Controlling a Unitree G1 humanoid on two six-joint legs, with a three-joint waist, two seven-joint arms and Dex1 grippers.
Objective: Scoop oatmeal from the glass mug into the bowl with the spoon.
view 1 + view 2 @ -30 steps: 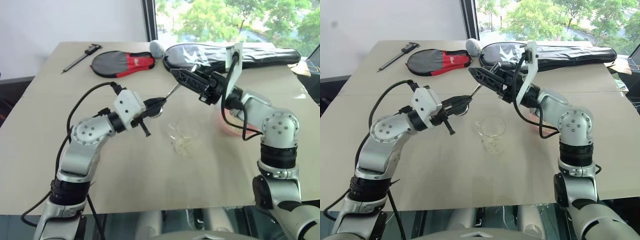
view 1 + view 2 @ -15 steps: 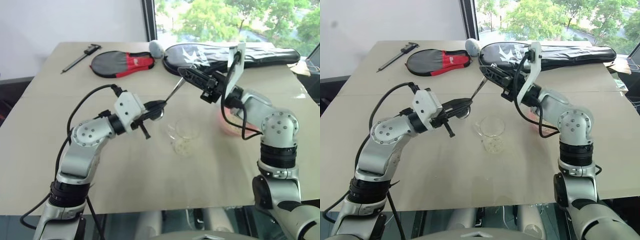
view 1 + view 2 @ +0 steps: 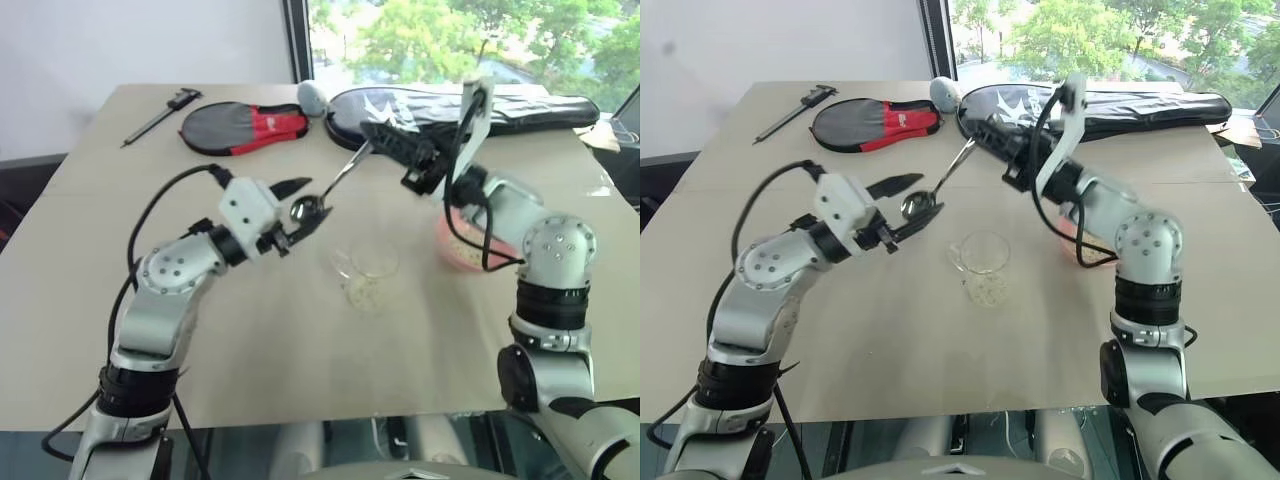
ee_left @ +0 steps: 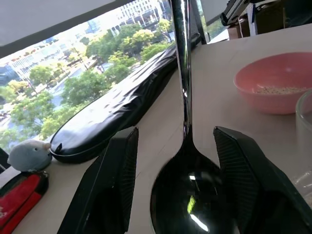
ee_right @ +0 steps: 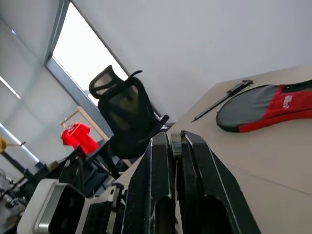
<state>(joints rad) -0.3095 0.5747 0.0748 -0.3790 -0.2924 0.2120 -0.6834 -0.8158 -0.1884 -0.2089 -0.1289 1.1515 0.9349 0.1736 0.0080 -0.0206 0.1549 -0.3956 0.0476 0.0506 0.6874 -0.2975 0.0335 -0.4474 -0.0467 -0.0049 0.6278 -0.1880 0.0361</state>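
Left eye view: right gripper (image 3: 372, 134) is clamped tight on the handle end of the spoon (image 3: 330, 187), which slants down toward the left gripper (image 3: 300, 201). Left gripper's fingers stand apart on either side of the spoon's oval bowl, gripping nothing; the left wrist view shows a clear gap on the left side only. Spoon hangs in the air above the table (image 3: 90, 260), just up and to the left of the glass mug (image 3: 366, 264). Oatmeal (image 3: 364, 291) lies in the mug's bottom; some flakes are already in the pink bowl (image 4: 273, 87), which sits behind the right forearm. Judged step: handover of the spoon to the right arm, just before a scoop. Next move calls for swinging the spoon's bowl over the mug's mouth and dipping it in. White lettering on the red-and-black case (image 3: 245, 125) is too small to read.
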